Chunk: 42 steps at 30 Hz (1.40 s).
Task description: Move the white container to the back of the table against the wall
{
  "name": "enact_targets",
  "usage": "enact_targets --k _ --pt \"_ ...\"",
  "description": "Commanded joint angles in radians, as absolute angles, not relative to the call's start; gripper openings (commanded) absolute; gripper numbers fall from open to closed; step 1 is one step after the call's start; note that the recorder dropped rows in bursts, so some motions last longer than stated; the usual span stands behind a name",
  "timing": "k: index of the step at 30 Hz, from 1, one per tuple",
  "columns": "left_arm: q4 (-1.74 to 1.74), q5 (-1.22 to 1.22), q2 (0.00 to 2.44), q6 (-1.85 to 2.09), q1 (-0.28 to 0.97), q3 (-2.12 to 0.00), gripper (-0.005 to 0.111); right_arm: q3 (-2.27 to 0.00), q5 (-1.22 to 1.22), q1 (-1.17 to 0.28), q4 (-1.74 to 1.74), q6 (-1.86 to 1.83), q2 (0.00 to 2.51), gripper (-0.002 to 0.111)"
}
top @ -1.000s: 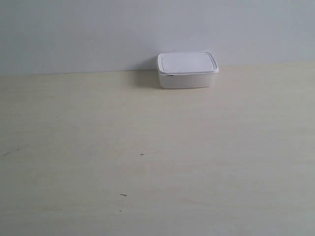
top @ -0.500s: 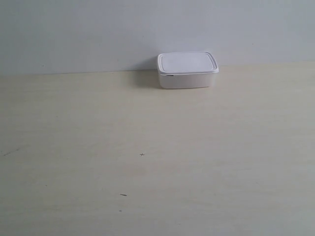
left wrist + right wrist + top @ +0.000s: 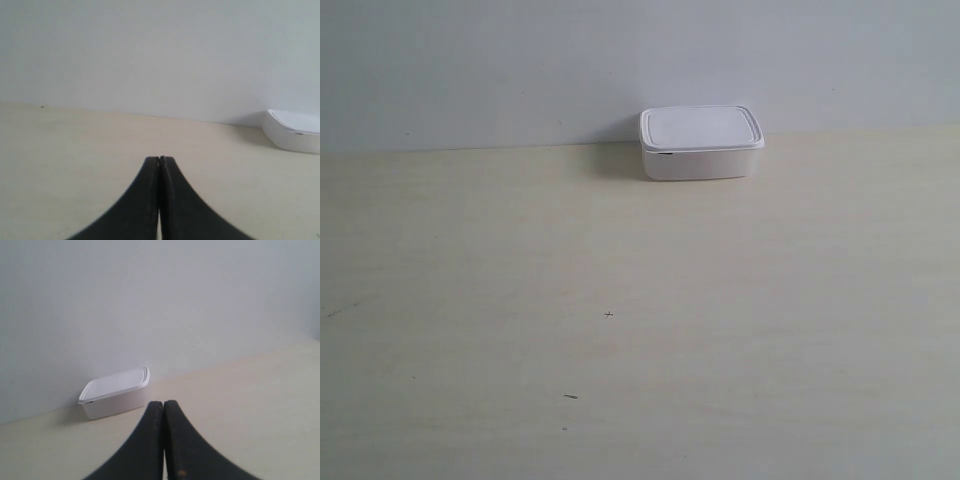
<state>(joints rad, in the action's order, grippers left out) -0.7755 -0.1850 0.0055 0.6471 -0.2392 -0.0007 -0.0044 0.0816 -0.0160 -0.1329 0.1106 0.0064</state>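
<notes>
No legible text, label, brand, number or sign on white container [image 3: 701, 142], table [image 3: 620, 300] or wall [image 3: 520, 60].

The left gripper [image 3: 160, 160] hung high over the pale desk [image 3: 70, 150], its black jaws pressed together. The white container [image 3: 296, 134] stood ahead, just beside the wall [image 3: 150, 50].

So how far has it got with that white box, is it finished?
It looks finished. The white container sits at the back of the table, right by the wall. Nothing is in hand: the left gripper and right gripper are shut, empty, apart from it. Nothing seems left.
</notes>
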Motion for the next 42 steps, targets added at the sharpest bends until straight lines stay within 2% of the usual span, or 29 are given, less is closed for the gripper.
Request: enact_targets --k 1,8,42 --pt "-0.754 -0.295 0.000 0.650 -0.233 0.000 0.000 0.000 0.190 -0.012 -0.119 0.094 0.000 0.000" --pt "-0.521 -0.405 0.000 0.650 -0.233 0.000 0.000 0.000 0.289 -0.012 -0.027 0.094 0.000 0.000" --pt "-0.519 -0.405 0.000 0.650 -0.233 0.000 0.000 0.000 0.283 -0.012 -0.031 0.096 0.000 0.000"
